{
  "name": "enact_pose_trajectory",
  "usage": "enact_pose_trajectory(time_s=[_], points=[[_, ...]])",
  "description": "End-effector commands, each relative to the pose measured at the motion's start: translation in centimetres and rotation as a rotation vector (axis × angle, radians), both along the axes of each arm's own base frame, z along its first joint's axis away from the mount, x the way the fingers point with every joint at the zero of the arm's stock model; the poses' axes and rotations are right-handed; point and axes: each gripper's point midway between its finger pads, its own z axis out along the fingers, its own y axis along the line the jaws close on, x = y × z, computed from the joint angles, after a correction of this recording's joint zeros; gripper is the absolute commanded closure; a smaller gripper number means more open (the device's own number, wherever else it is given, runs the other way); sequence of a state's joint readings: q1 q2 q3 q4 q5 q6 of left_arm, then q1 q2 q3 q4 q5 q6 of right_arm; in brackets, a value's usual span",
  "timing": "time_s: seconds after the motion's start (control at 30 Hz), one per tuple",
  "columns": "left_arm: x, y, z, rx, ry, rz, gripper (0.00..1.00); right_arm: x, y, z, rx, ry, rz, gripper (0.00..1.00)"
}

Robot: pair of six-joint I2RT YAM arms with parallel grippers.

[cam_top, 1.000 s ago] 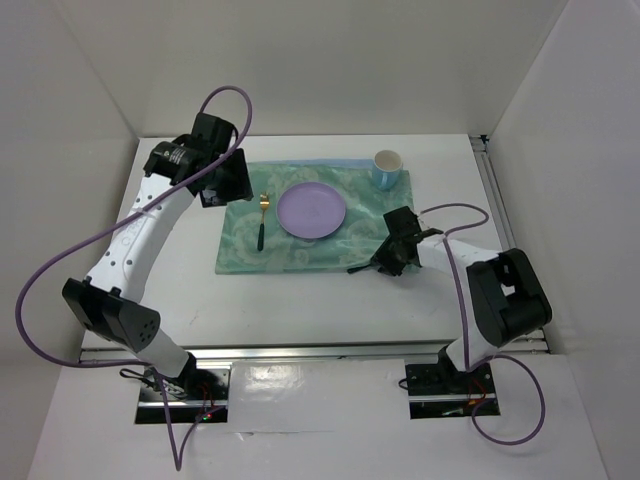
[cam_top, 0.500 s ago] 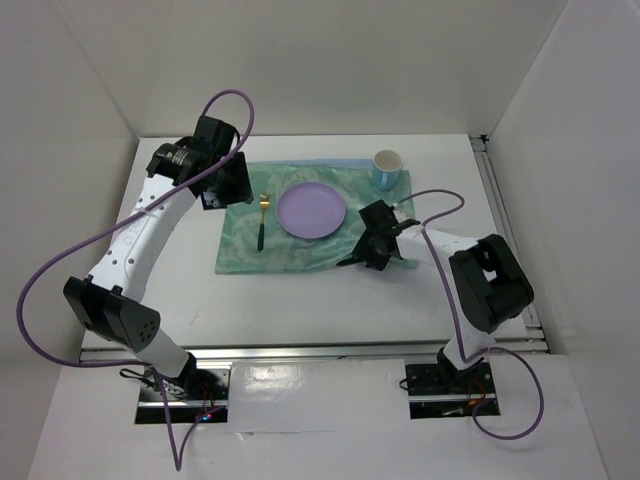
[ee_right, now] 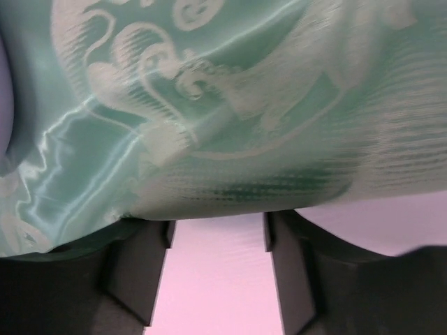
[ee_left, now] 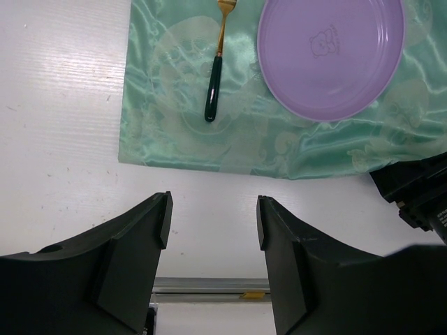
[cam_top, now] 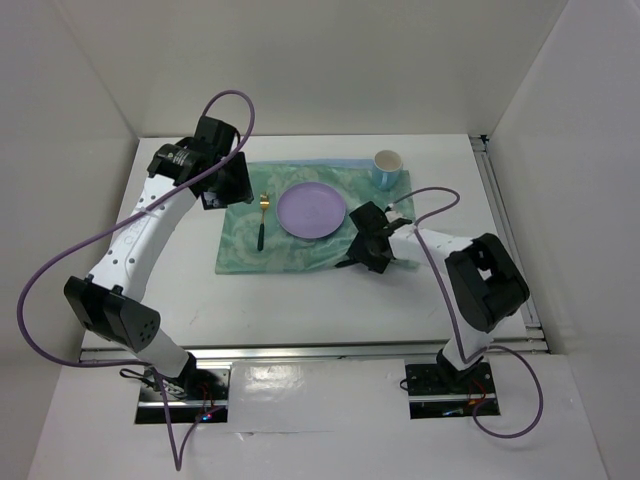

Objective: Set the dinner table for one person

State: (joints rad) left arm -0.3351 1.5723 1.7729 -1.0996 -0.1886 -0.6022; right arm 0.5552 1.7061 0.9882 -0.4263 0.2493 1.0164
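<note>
The white dinner table (cam_top: 300,300) carries a green patterned cloth (cam_top: 240,250). On the cloth are a purple plate (cam_top: 312,211), a fork (cam_top: 262,222) with a gold head and dark handle left of the plate, and a blue cup (cam_top: 387,168) at the far right corner. My left gripper (cam_top: 228,185) is open and empty above the cloth's left edge; its view shows the fork (ee_left: 215,77) and plate (ee_left: 331,56). My right gripper (cam_top: 365,260) is low at the cloth's near right edge. Its jaws stand apart (ee_right: 216,230) with the cloth's edge (ee_right: 230,105) bulging over the fingertips.
White walls close the table in on the left, back and right. A metal rail (cam_top: 500,200) runs along the right edge. The right gripper also shows in the left wrist view (ee_left: 419,188) at the cloth's near right corner. Bare tabletop (ee_left: 63,105) lies left of the cloth.
My right gripper has moved slightly left along the cloth's near right edge, and its arm has swung in. The left arm has barely moved.
</note>
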Motion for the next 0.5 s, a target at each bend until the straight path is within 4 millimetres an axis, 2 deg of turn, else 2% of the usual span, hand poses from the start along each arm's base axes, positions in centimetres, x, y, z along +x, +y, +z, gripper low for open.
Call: enact_pose_trajectory(time_s=[0.0, 0.1, 0.23, 0.37, 0.47], points=[[-0.2, 0.5, 1.2, 0.010, -0.044, -0.005, 0.32, 0.3, -1.6, 0.8, 0.016, -0.011, -0.046, 0.34], [-0.2, 0.5, 1.2, 0.010, -0.044, -0.005, 0.32, 1.1, -1.2, 0.7, 0.003, 0.010, -0.046, 0.33], [-0.2, 0.5, 1.2, 0.010, -0.044, -0.005, 0.32, 1.4, -1.0, -1.1, -0.038, 0.072, -0.037, 0.33], [0.0, 0.5, 0.9, 0.018, -0.035, -0.012, 0.32, 0.5, -1.9, -1.8, -0.109, 0.110, -0.040, 0.43], [0.0, 0.5, 0.9, 0.018, -0.035, -0.012, 0.32, -1.4, -2.9, -1.9, -0.168, 0.138, -0.038, 0.55]])
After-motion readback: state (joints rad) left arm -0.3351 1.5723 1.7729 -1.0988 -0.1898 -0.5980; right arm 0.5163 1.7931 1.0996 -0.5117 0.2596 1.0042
